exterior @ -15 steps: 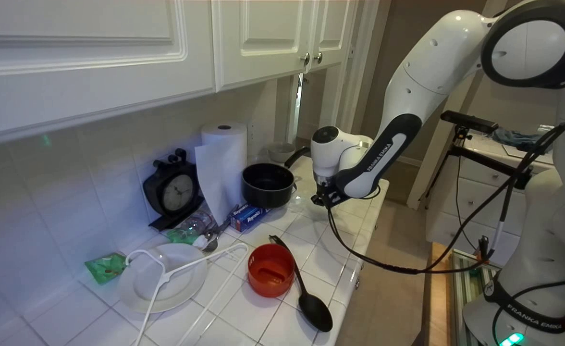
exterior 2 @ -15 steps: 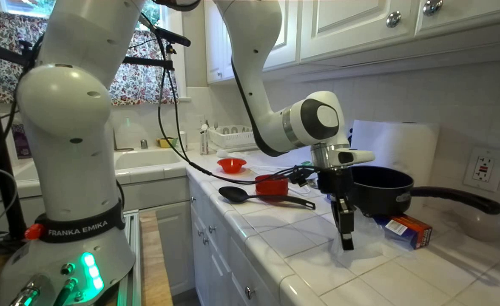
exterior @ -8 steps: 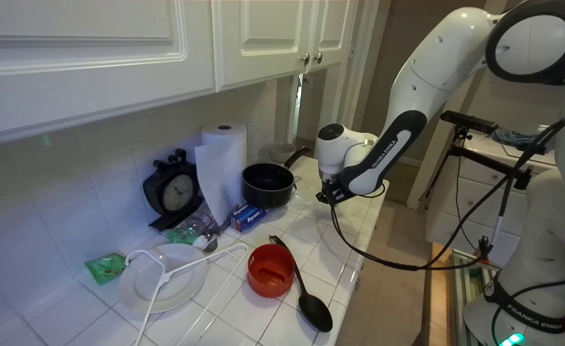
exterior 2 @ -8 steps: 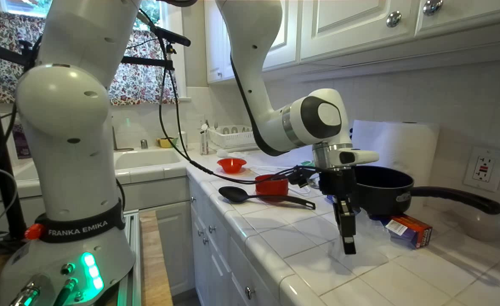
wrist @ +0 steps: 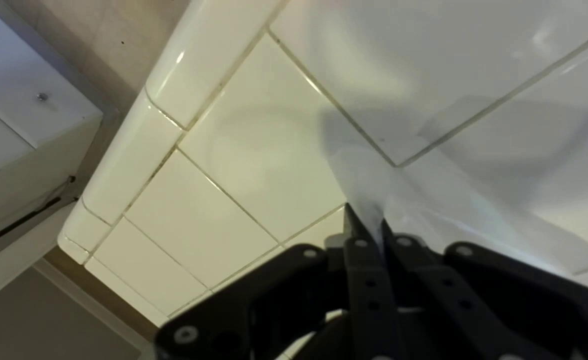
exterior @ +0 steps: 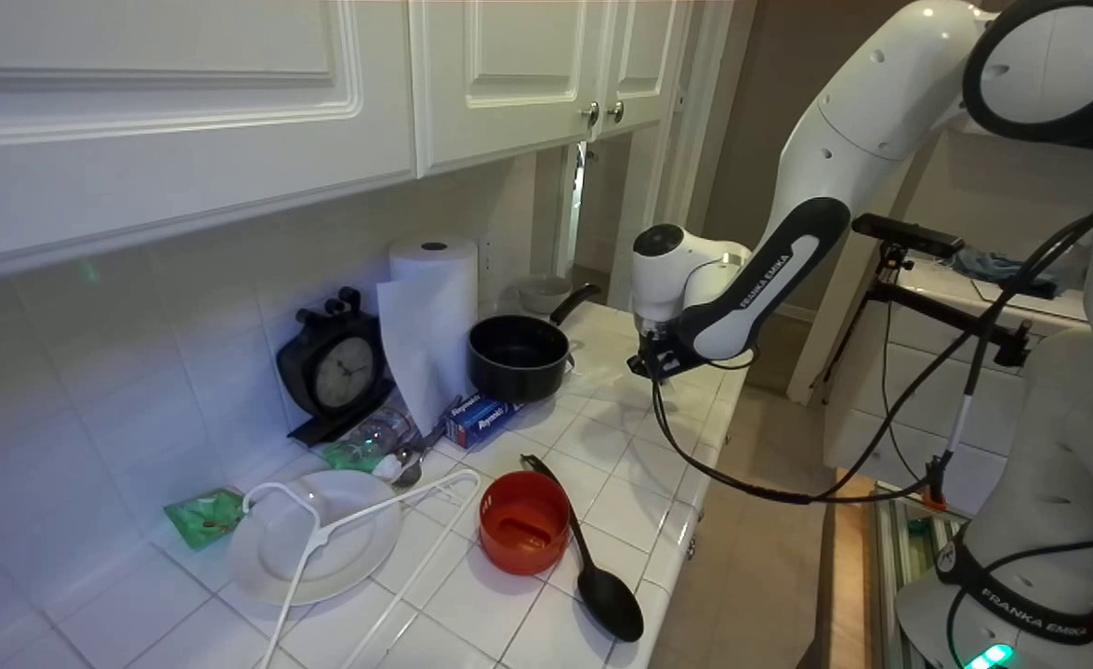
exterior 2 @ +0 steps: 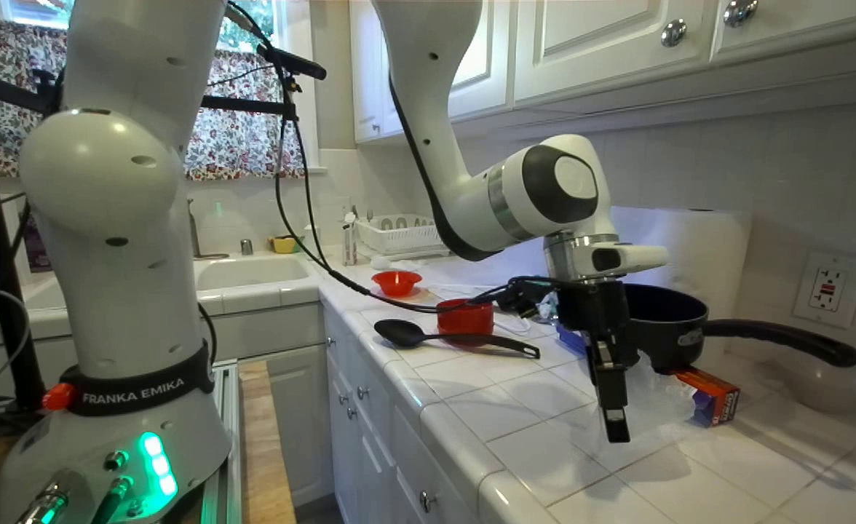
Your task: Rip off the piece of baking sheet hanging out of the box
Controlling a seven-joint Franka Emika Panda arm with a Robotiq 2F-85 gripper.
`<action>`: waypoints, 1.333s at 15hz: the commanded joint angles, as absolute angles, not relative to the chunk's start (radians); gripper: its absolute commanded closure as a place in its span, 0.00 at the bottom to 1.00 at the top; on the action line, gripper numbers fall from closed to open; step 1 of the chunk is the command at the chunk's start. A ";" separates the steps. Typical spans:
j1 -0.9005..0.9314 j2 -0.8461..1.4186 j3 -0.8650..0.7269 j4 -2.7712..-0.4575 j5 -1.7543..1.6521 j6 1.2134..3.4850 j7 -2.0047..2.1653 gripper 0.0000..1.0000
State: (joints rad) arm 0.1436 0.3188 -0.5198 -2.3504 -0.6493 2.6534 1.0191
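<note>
A blue Reynolds box [exterior: 481,420] lies on the tiled counter beside and partly under a black pot [exterior: 519,358]; its orange end [exterior 2: 723,400] shows in an exterior view. A thin translucent sheet [exterior 2: 657,411] runs from the box side to my gripper [exterior 2: 616,429], just above the counter. In the wrist view my gripper [wrist: 365,212] is shut on the sheet [wrist: 454,215], which is bunched between the fingertips and spreads off to the right. Whether the sheet is still joined to the box is hidden.
The pot's handle [exterior 2: 777,338] sticks out over the counter. A paper towel roll [exterior: 435,316] stands behind. A red cup [exterior: 524,522], a black spoon [exterior: 607,595], a plate [exterior: 268,576] and a white hanger [exterior: 322,536] lie nearby. Cabinets [exterior: 528,65] hang above.
The arm and shut gripper have moved along the counter away from the box, drawing the sheet with them. The sheet now covers more of the box's side. The box and pot look unmoved.
</note>
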 commanded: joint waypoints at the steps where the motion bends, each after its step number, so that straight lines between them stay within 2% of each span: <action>1: 0.092 0.252 -0.493 -2.410 -0.700 2.625 1.064 0.97; 20: -0.065 0.139 -0.435 -2.503 -0.791 2.535 1.163 0.97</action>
State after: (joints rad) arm -0.0248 0.1968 -0.4688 -2.4689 -0.7426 2.5673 1.1227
